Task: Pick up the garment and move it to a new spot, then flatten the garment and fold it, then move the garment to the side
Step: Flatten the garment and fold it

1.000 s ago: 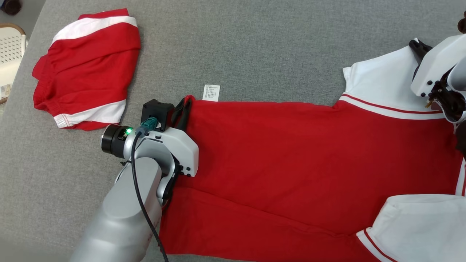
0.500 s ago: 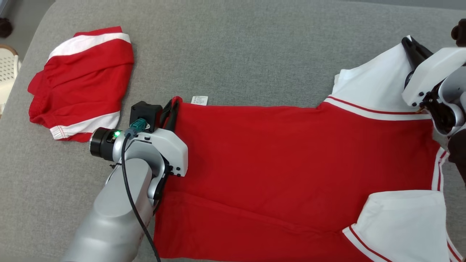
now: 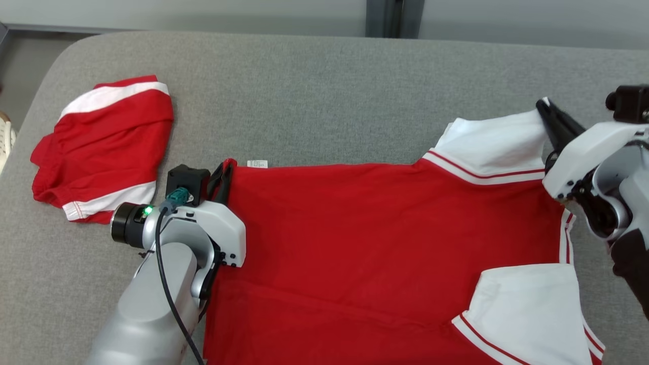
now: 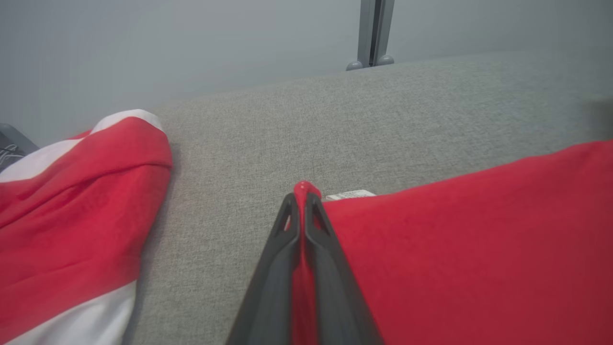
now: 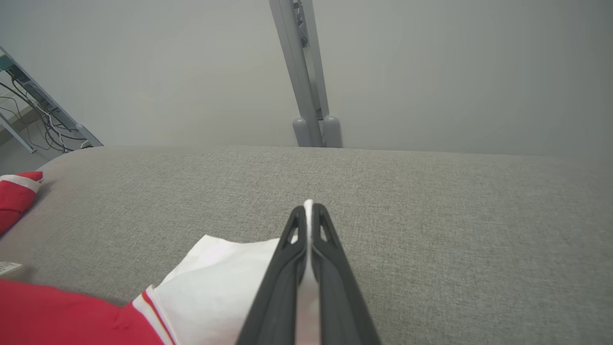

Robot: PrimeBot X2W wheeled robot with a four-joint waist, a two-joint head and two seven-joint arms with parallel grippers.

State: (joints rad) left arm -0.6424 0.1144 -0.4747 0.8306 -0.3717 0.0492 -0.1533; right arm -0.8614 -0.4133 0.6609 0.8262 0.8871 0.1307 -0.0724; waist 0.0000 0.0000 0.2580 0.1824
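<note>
Shirt (image 3: pixel 385 243) lies spread across the grey surface (image 3: pixel 324 86), reaching from the middle of the head view out to 3 and 6 o'clock. The left pincer (image 3: pixel 223 175) is clamped fully together on the hem corner at the shirt's 10 o'clock. A nub of red cloth pokes past its tips, and a small label (image 3: pixel 257 163) lies just beside it. The right pincer (image 3: pixel 550 119) is closed just as tight on the tip of the white far sleeve (image 3: pixel 492 147) at the shirt's 2 o'clock, with a sliver of white cloth between its fingers.

By my reading the shirt has reached its spot and is drawn out lengthways between the two grips; flattening is done and folding is under way. The far edge runs straight and the body is mostly smooth. A long crease crosses the near part towards 7 o'clock, and the near sleeve (image 3: pixel 522 309) at 5 o'clock seems to lie partly over the red body. The near side is already folded in over the body, and the move aside still remains.

The surface is padded and covered in grey weave, with a rounded corner at 10 o'clock. A second red-and-white garment (image 3: pixel 101 147) sits bundled at 9 o'clock, apart from the shirt. Beyond the far edge at 12 o'clock stand a pale wall and a grey post (image 3: pixel 388 17). The right wrist view shows cables (image 5: pixel 43 120) at its 9 o'clock.
</note>
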